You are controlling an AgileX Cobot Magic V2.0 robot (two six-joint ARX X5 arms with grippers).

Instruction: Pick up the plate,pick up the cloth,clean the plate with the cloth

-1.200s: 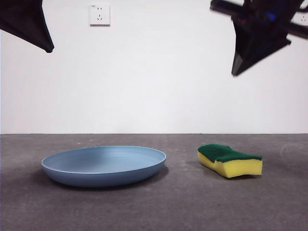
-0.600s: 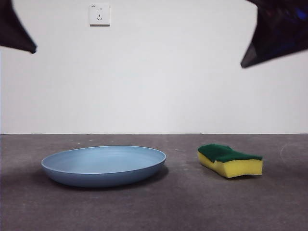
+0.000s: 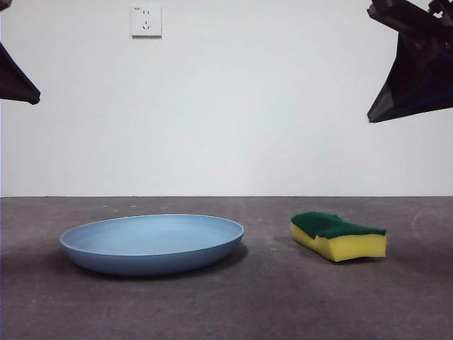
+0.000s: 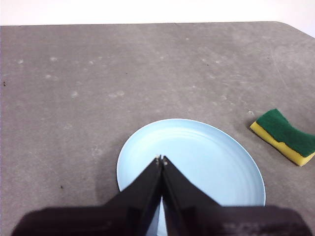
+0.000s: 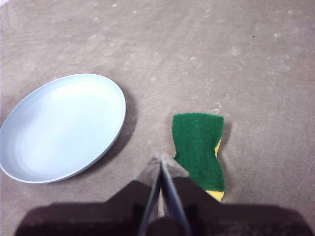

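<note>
From the front, the plate (image 3: 152,243) sits flat on the grey table (image 3: 269,304), with the cloth (image 3: 338,236) resting well apart from it, green layer up and yellow foam facing the camera. That low view hides the plate's inside; my left wrist camera looks down into it and shows it plain and smooth, with the cloth off beyond the rim. My right wrist camera shows the cloth's wavy green top from above, the plate lying near it but not touching.

My left gripper (image 4: 160,160) hangs high above the plate, jaws pressed together and holding nothing. My right gripper (image 5: 160,157) hangs above the table just beside the cloth, jaws closed and empty. In the front view both arms show only as dark tips at the top corners, probably well clear of everything below. A wall socket (image 3: 146,21) sits on the white wall.
</note>
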